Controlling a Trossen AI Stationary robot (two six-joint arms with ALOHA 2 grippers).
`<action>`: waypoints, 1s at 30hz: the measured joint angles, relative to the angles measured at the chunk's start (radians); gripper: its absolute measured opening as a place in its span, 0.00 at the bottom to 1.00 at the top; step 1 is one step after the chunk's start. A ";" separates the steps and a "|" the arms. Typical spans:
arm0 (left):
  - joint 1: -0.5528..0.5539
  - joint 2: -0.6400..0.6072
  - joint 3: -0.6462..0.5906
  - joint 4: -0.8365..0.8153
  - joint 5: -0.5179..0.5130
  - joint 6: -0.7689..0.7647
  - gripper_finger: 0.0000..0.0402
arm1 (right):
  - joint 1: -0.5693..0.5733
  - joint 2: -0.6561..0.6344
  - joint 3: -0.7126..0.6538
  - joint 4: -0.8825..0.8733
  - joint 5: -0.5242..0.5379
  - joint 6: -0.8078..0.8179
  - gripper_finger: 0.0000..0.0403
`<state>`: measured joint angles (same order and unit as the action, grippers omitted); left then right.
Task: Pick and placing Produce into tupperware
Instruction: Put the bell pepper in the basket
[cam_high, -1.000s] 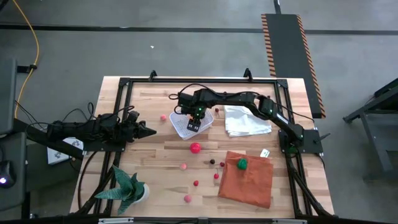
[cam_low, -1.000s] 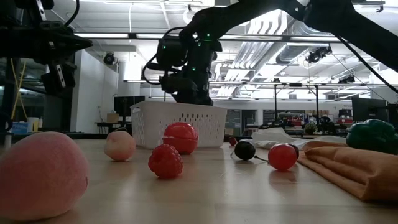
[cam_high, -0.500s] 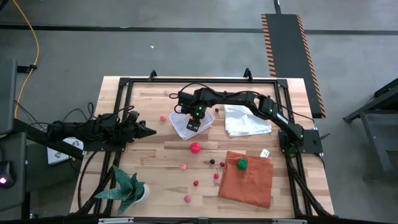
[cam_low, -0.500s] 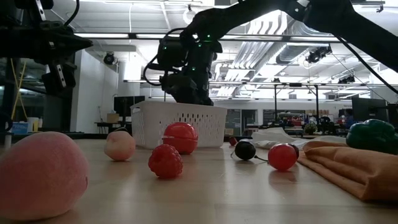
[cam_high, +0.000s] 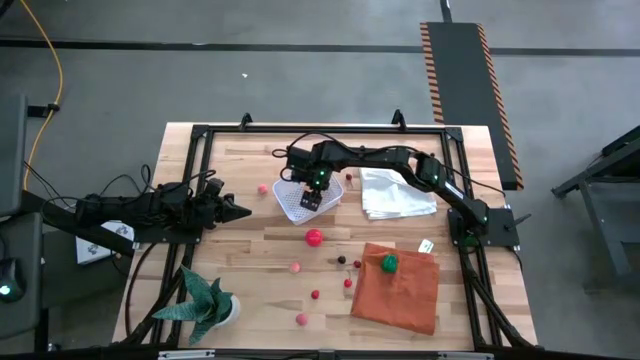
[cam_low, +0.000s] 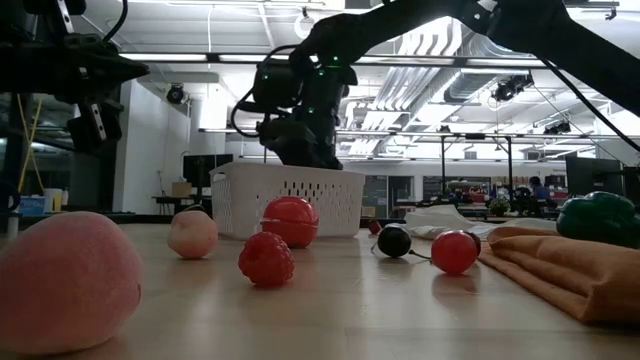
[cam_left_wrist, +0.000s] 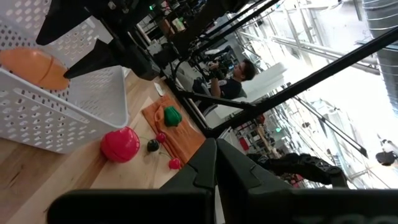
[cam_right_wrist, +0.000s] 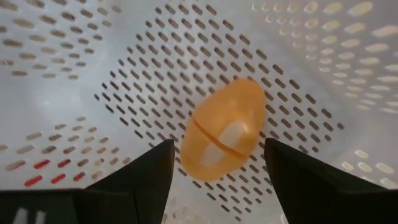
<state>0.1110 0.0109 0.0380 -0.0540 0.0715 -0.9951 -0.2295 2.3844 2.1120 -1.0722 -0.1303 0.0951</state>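
Nearest the front edge of the table (cam_high: 250, 250) a pink ball (cam_high: 301, 319) lies alone, with the green spiky potted plant (cam_high: 205, 300) off to its left. A little farther in, a small red piece (cam_high: 315, 295) and another red one (cam_high: 348, 283) sit beside my orange cloth (cam_high: 400, 290), and the green produce (cam_high: 388, 262) rests on that cloth's far part. A dark berry (cam_high: 342, 260) and a dark-red one (cam_high: 357, 264) lie just left of the cloth, a small red fruit (cam_high: 296, 267) farther left, and the larger red ball (cam_high: 315, 238) just near of the tub.

My left gripper (cam_high: 240, 211) waits at the left side of the table, fingers pressed together, pointing toward the tub.

Farther in, my right gripper (cam_high: 312, 196) hangs over the white tupperware (cam_high: 290, 205), and its fingers (cam_right_wrist: 137, 180) stand apart with nothing between them. The orange produce (cam_right_wrist: 222, 129) lies on the perforated floor of the tub, below the gap between my fingers. A pink ball (cam_high: 263, 188) sits just left of the tub, a small red piece (cam_high: 348, 179) near its far right corner, and the white cloth (cam_high: 395, 193) to the right.
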 joint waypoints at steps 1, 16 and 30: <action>0.000 0.000 0.000 0.000 0.000 0.000 0.00 | 0.000 0.000 0.002 0.000 0.000 0.002 0.60; 0.000 0.000 0.000 0.000 0.000 0.000 0.00 | -0.003 -0.022 0.236 -0.159 0.015 -0.056 0.60; 0.000 0.000 0.000 0.000 0.000 -0.004 0.00 | -0.019 -0.096 0.214 -0.396 0.032 -0.119 0.60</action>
<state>0.1110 0.0109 0.0380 -0.0537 0.0713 -0.9991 -0.2487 2.2887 2.3257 -1.4678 -0.0985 -0.0235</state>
